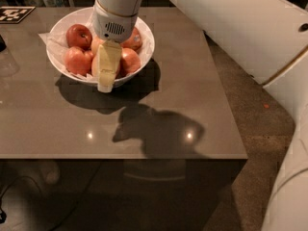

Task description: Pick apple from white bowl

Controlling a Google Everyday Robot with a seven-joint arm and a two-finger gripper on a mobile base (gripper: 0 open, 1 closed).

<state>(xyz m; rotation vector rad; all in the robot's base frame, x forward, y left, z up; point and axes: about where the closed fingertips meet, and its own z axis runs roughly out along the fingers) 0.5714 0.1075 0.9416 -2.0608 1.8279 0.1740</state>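
The pincer (107, 66), empty, open or closed impossible to tell, hangs in the white bowl (57, 64), half-covering the apple (95, 63).

Counted one white bowl (147, 56), five apples (78, 35), perhaps six; one table (192, 76); my one gripper (106, 81) hung over the bowl.

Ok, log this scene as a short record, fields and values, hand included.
white bowl: far-left part of the table, lined with white paper
apples: at least four showing, all in the bowl
hand: over the bowl's near side, hiding part of the apples
apple held: none
tag: black-and-white, at the table's far-left corner
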